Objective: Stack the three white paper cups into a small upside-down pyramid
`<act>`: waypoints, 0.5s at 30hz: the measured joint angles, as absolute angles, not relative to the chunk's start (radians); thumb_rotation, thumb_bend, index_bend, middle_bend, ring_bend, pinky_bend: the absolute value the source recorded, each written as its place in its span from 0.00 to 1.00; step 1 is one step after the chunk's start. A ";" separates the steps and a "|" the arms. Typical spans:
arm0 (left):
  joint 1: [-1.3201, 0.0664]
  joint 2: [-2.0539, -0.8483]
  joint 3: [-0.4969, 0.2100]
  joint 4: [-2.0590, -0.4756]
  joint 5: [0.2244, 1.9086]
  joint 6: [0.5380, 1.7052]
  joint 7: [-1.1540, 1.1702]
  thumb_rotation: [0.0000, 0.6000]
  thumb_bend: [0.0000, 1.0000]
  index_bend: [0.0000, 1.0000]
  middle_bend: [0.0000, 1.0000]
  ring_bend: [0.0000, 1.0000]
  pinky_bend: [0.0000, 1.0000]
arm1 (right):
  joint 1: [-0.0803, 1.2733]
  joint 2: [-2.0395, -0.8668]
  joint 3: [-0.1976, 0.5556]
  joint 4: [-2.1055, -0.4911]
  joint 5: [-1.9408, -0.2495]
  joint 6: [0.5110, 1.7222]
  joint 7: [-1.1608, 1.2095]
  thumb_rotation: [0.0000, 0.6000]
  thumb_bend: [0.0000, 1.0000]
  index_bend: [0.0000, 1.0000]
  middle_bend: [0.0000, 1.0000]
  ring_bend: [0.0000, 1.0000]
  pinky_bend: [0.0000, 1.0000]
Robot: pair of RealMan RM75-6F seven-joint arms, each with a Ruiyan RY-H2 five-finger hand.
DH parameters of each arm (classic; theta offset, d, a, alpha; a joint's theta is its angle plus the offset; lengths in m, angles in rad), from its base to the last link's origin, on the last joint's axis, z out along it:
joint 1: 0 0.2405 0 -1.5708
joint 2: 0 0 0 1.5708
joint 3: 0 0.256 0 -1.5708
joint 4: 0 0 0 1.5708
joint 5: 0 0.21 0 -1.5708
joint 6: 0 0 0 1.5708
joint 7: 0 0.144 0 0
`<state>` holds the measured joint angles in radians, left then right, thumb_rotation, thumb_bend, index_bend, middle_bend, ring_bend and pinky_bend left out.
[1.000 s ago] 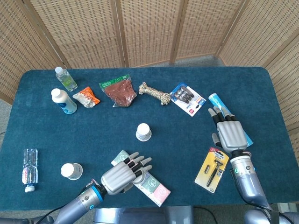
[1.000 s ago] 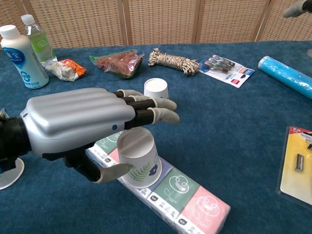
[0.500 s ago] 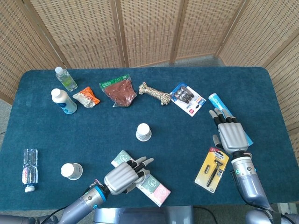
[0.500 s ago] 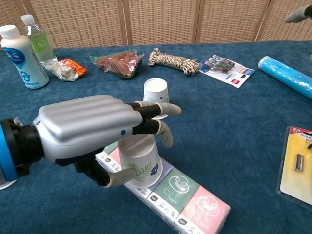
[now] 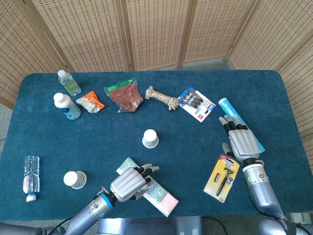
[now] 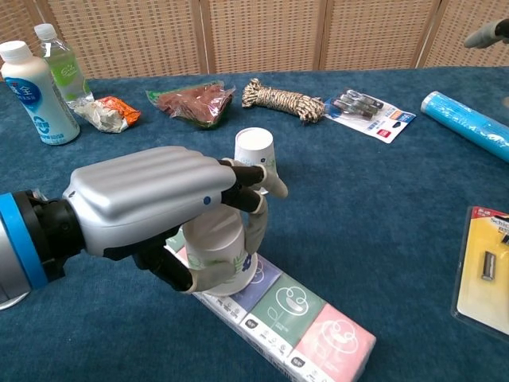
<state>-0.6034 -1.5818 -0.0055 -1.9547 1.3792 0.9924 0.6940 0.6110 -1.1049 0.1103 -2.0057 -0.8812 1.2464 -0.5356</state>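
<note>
Three white paper cups stand upside down. One cup (image 5: pixel 150 138) (image 6: pixel 254 149) is at the table's middle, and a second cup (image 5: pixel 75 179) stands near the front left. The third cup (image 6: pixel 220 256), with a leaf print, sits on a tissue pack (image 6: pixel 298 318) (image 5: pixel 161 195). My left hand (image 5: pixel 129 182) (image 6: pixel 155 207) wraps its fingers and thumb around it and hides it in the head view. My right hand (image 5: pixel 240 141) lies flat with fingers spread at the right, holding nothing. Only a fingertip (image 6: pixel 485 33) of that hand shows in the chest view.
Along the back lie two bottles (image 5: pixel 66 105), an orange snack bag (image 5: pixel 91 102), a red-brown food bag (image 5: pixel 124 95), a rope coil (image 5: pixel 161 98) and a battery pack (image 5: pixel 196 104). A blue tube (image 6: pixel 465 115) lies under my right hand, a razor pack (image 5: pixel 222 176) beside it, and a crushed bottle (image 5: pixel 31 177) at the left edge.
My left hand's fingers, stretched out above the cup on the tissue pack, have curled down and closed around it. The right hand has barely moved.
</note>
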 measured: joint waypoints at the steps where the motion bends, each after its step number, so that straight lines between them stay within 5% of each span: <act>1: -0.603 -1.581 -0.005 -1.955 1.379 0.994 0.691 1.00 0.46 0.54 0.18 0.19 0.57 | 0.610 -1.105 0.112 -2.005 -0.881 1.242 -0.532 1.00 0.48 0.03 0.00 0.00 0.21; 15: -0.568 -1.436 -0.018 -1.984 1.412 1.089 0.530 1.00 0.46 0.54 0.19 0.20 0.57 | 0.608 -1.110 0.126 -2.004 -0.879 1.222 -0.535 1.00 0.48 0.03 0.00 0.00 0.21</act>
